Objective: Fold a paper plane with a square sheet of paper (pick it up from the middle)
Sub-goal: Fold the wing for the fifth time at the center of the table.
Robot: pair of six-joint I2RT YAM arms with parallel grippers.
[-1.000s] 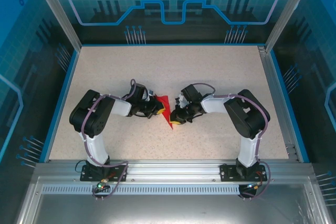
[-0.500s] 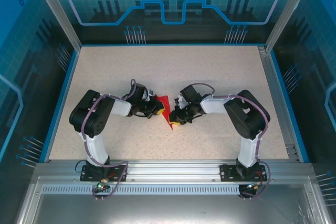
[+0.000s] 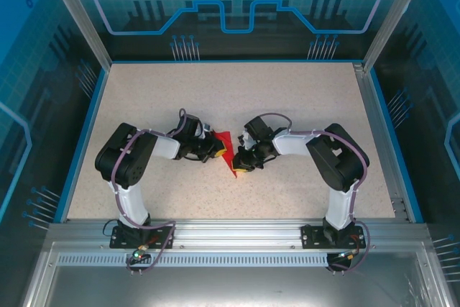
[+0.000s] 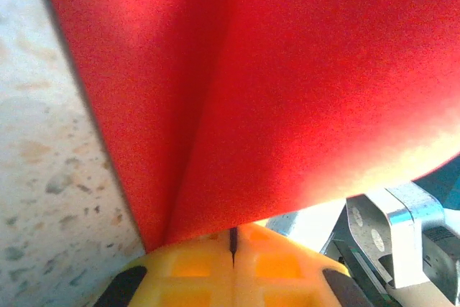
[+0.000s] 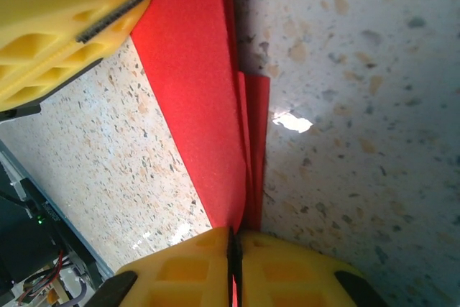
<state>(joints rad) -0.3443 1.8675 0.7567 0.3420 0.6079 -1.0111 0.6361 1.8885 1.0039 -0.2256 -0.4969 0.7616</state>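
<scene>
Paper plane point(image 3: 227, 150), bright red, sits near the middle of the speckled surface point(image 3: 287, 98) in the top view, between the two arms. It is a thin triangle. Its long side runs up and down the frame and leans a little to the right as it goes down. The wide end is toward the top of the frame, and the sharp tip points toward the bottom.

The left claw point(image 3: 214, 152) reaches in from the left of the frame and meets the plane's left edge. The right claw point(image 3: 241, 165) reaches in from the right and meets the plane nearer the tip.

In the left wrist view the paper plane point(image 4: 287, 91) is big and red across the upper part of the frame. A fold line runs down it to the bottom middle. There the left claw point(image 4: 233, 246) is pinched tight on the paper, its two yellow pads pressed together.

In the right wrist view the paper plane point(image 5: 194, 98) is a red strip going from the top of the frame to the bottom middle, with folded layers along its right edge. The right claw point(image 5: 233, 249) is squeezed onto its lower end, and red shows in the thin slit between the yellow pads. The left claw point(image 5: 65, 19) is the yellow block in the upper left corner, over the top of the strip.
</scene>
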